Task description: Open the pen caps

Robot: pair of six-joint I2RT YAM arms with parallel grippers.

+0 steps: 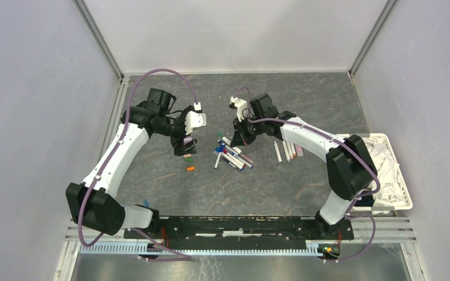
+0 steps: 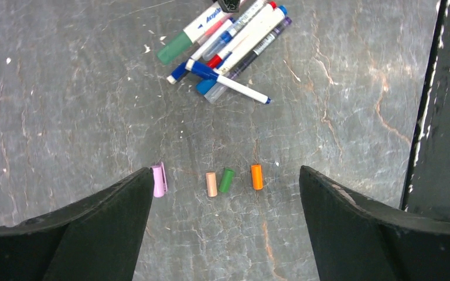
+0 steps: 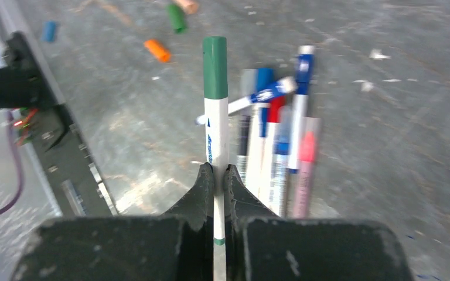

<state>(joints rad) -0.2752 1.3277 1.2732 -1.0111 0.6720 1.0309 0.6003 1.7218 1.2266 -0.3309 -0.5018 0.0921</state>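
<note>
Wearing its green cap [image 3: 215, 67], white pen [image 3: 215, 134] sits gripped.

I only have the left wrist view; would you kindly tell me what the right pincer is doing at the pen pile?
Observer: The right pincer is shut on the white barrel of the green-capped pen.
Operator: Thank you. Are there pens outside my frame?
Observer: Yes, several loose pens lie to the right of the pile.
Operator: Any stray caps?
Observer: A blue cap lies near the base of the left arm.
</note>
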